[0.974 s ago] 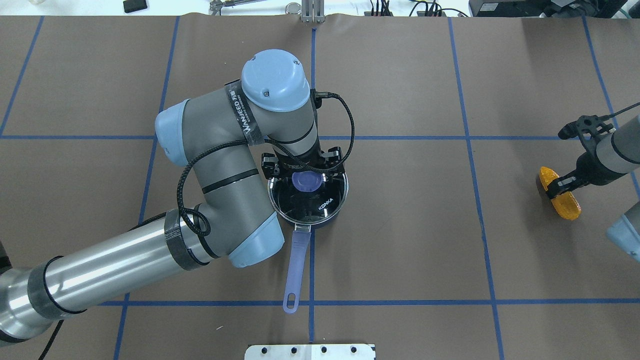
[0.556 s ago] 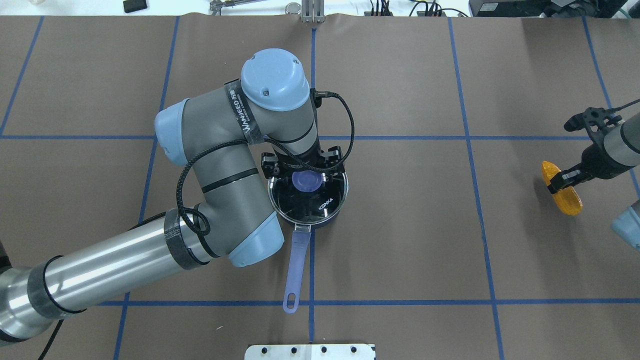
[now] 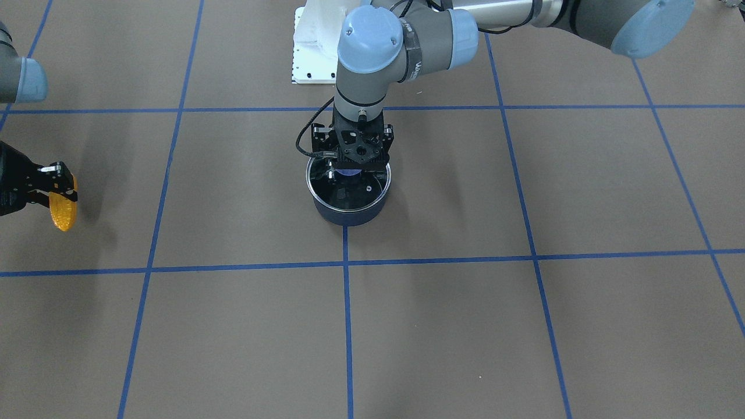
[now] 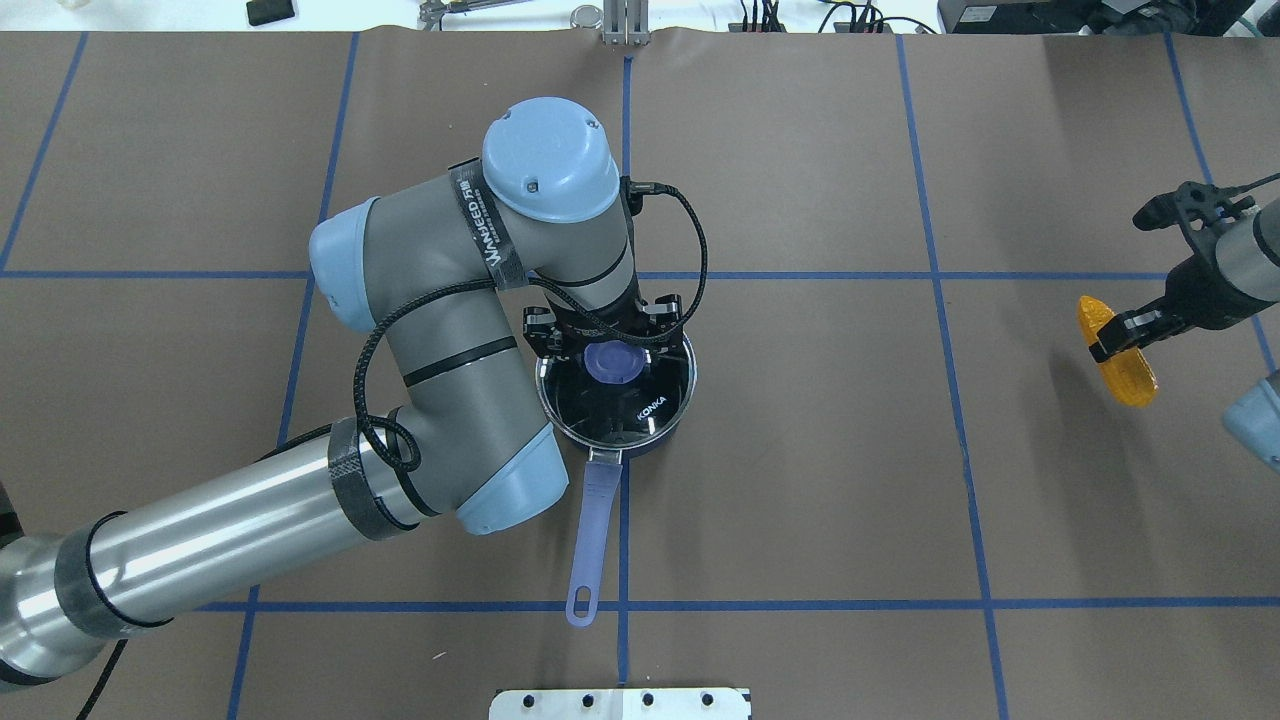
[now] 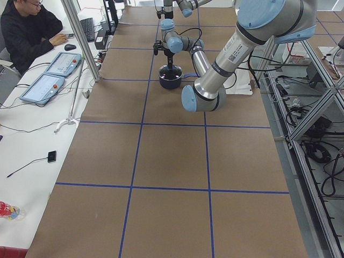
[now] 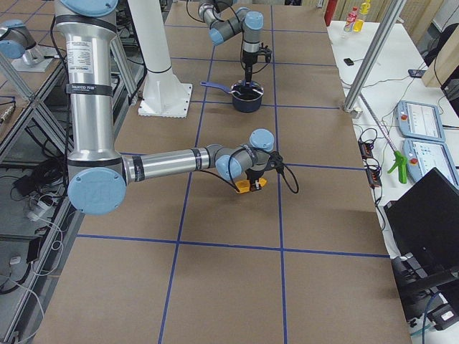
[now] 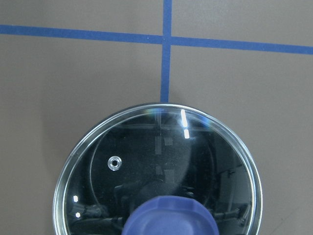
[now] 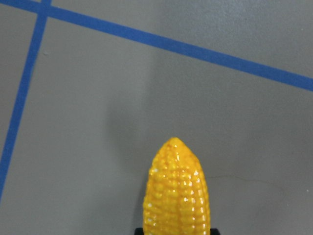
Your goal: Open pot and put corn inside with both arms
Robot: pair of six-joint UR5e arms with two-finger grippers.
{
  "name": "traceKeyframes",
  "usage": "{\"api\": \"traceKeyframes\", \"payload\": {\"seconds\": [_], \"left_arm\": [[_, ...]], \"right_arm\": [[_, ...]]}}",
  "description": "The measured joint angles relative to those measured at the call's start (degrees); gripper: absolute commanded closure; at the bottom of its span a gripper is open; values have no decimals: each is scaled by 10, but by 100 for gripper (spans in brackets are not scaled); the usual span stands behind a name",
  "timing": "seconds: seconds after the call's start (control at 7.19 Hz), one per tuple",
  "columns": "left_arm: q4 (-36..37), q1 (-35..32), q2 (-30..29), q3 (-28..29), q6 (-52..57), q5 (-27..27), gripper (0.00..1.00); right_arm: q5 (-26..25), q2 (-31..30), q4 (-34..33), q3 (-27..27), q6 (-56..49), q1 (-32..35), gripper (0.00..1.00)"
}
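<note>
Clasping the corn (image 4: 1120, 357), right gripper (image 4: 1106, 336); left gripper (image 4: 610, 352) over lid knob (image 7: 171, 218) on pot (image 3: 348, 217), grip unclear.

a brown table (image 4: 800, 450) marked into big squares by blue tape lines (image 4: 800, 605). the pot (image 3: 348, 216) stands near its middle, on a lengthwise line just on the near side of a crossing, its handle (image 4: 590, 530) pointing to the near edge. a white plate (image 4: 620, 704) lies at that edge.
</note>
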Motion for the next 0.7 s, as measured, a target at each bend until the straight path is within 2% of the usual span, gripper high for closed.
{"api": "traceKeyframes", "payload": {"seconds": [0.14,0.28,0.42,0.7], "left_arm": [[0,0,0,1,0,0,18],[-1,0,0,3,0,0,23],[-1,0,1,5,0,1,35],[-2,0,3,8,0,0,40]], "right_arm": [[3,12,-24,8,0,3,80],[3,20,-39,14,-1,5,80],[4,25,-46,16,-1,6,80],[7,45,-71,23,-1,9,80]]}}
